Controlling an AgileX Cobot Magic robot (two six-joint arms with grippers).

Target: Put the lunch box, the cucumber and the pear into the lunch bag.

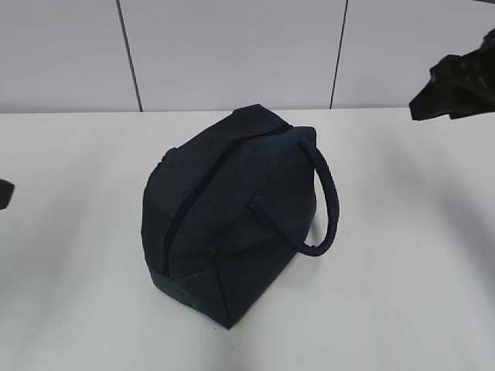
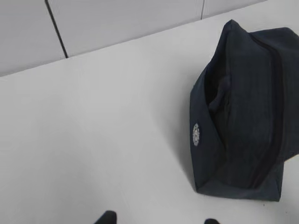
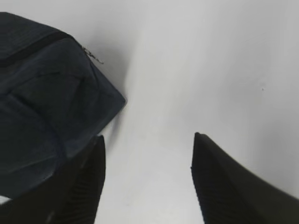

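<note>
The dark navy lunch bag (image 1: pixel 224 216) lies on the white table with its loop handle (image 1: pixel 326 202) on the right side. Its top zipper (image 1: pixel 193 193) looks closed. The bag also shows in the left wrist view (image 2: pixel 243 116) and in the right wrist view (image 3: pixel 42 102), where the metal zipper pull (image 3: pixel 93 55) sits at the bag's end. My left gripper (image 2: pixel 159 219) is open and empty, left of the bag. My right gripper (image 3: pixel 148 137) is open and empty, raised beside the bag's end. The lunch box, the cucumber and the pear are out of view.
A white table (image 1: pixel 402 294) carries the bag. A pale panelled wall (image 1: pixel 232 46) stands behind it. My right arm (image 1: pixel 456 81) hangs at the upper right; a bit of my left arm (image 1: pixel 5 193) shows at the left edge.
</note>
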